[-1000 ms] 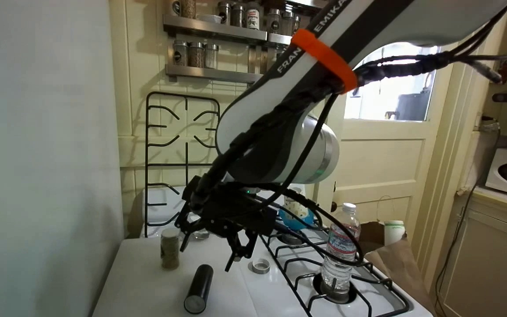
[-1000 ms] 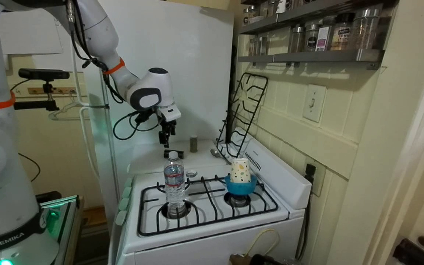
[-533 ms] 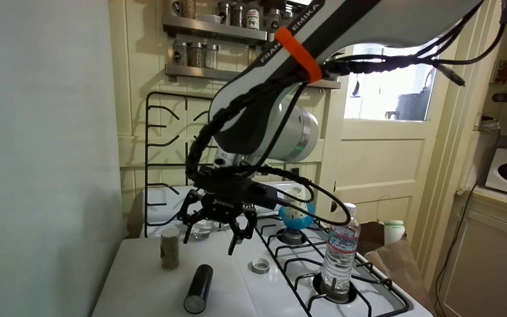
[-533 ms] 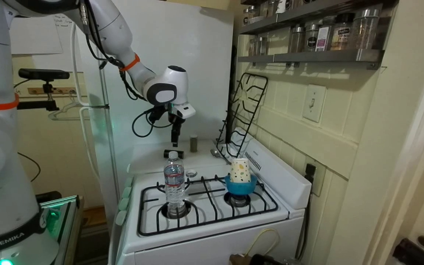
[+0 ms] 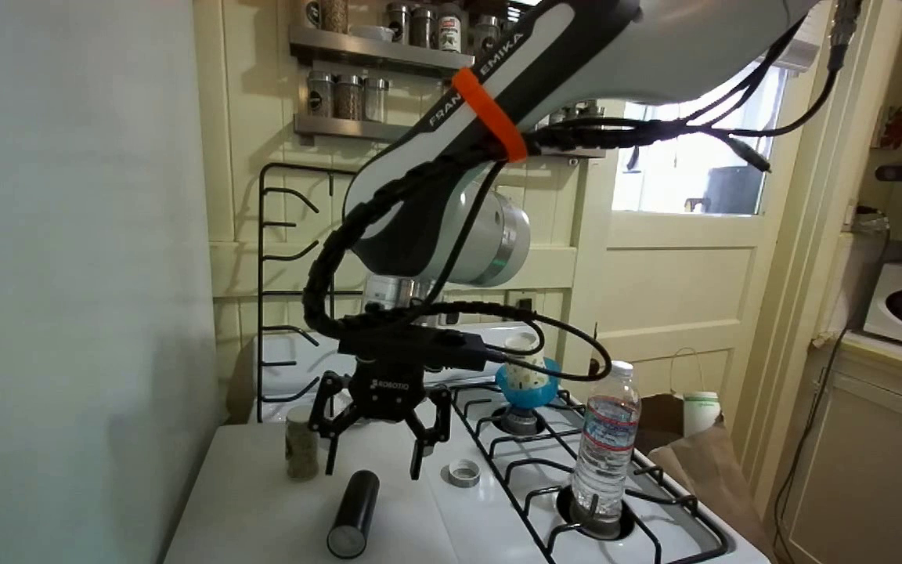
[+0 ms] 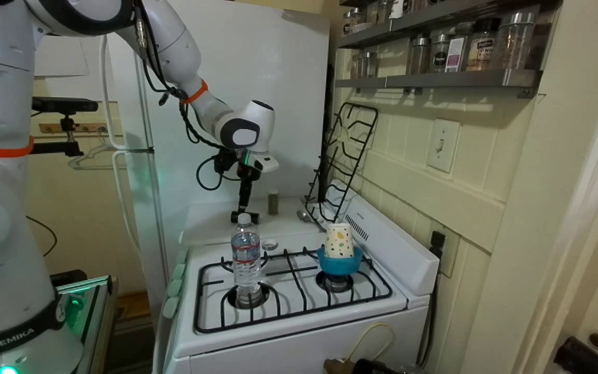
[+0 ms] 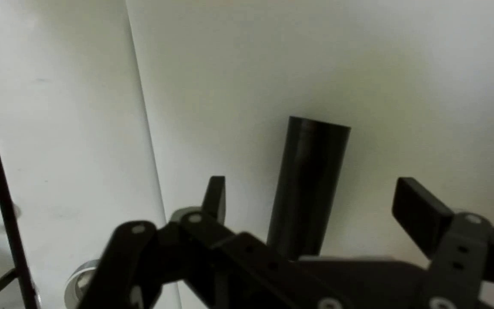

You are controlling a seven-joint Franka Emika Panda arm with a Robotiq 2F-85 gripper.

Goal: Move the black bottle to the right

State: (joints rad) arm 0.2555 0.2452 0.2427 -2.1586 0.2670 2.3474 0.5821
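The black bottle [image 7: 308, 189] is plain and cylindrical.

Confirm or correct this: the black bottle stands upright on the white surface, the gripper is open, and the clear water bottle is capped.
One thing is wrong: the black bottle lies on its side on the white surface, as an exterior view shows. The gripper is open, and the clear water bottle is capped.

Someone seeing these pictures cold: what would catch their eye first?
Probably the white arm with its bright orange band, slanting through an exterior view. Next, the black bottle on its side, framed by the open gripper in the wrist view. The clear water bottle stands upright on the stove.
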